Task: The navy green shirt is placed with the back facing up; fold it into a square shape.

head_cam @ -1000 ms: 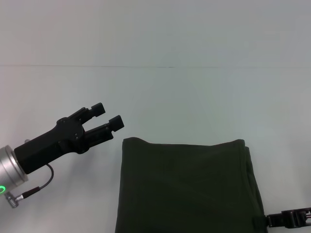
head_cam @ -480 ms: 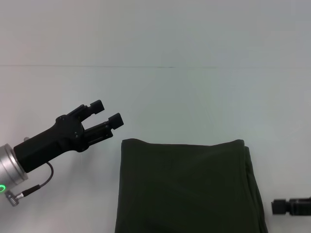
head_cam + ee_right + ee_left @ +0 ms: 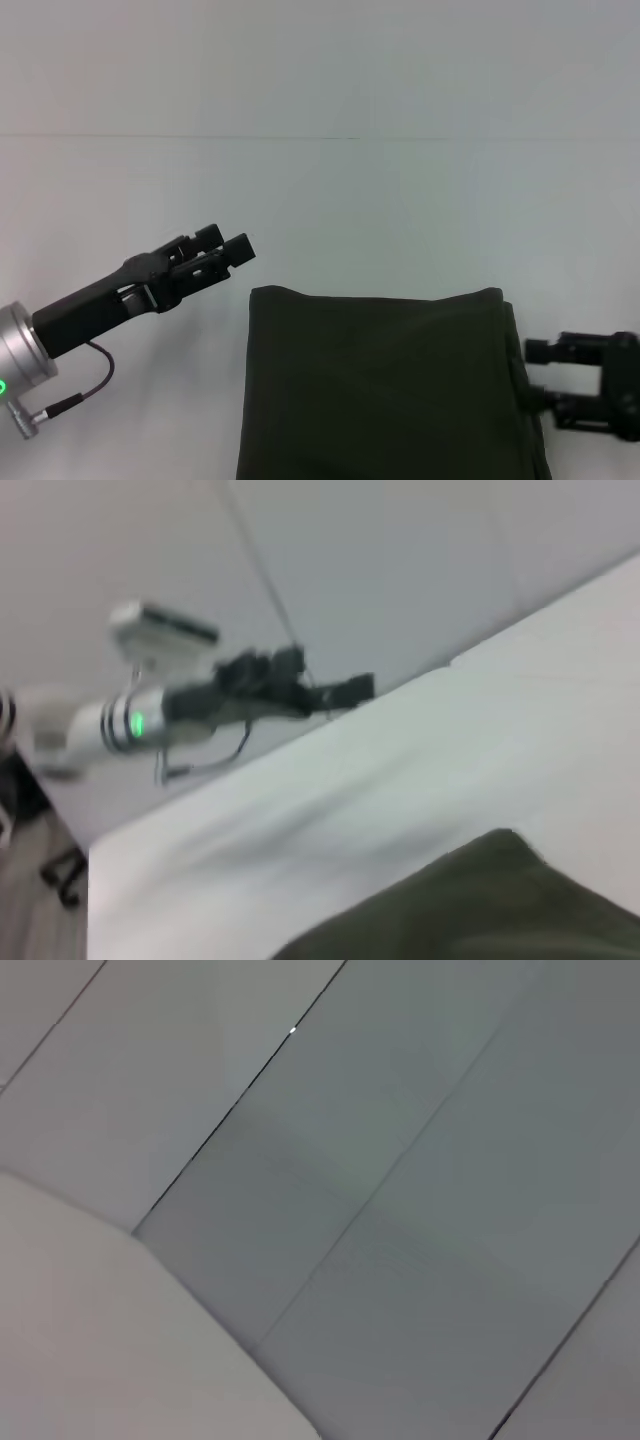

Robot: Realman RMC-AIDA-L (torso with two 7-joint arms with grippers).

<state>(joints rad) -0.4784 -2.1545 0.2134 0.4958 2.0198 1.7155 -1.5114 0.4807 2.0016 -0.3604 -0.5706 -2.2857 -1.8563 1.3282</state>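
Observation:
The navy green shirt [image 3: 385, 385] lies folded into a plain dark rectangle on the white table [image 3: 330, 210], at the near centre; its corner [image 3: 490, 905] also shows in the right wrist view. My left gripper [image 3: 226, 243] hovers just off the shirt's far left corner, open and holding nothing. The right wrist view shows that left gripper [image 3: 335, 690] across the table. My right gripper [image 3: 540, 378] is beside the shirt's right edge, open, with its lower finger close to the cloth.
A thin seam [image 3: 300, 137] crosses the table farther back. The left wrist view shows only grey panels [image 3: 400, 1210] and a pale edge [image 3: 120, 1340].
My right gripper has come up from the shirt's near right corner to beside its right edge, now showing two spread fingers. My left gripper has turned at the wrist, staying in place.

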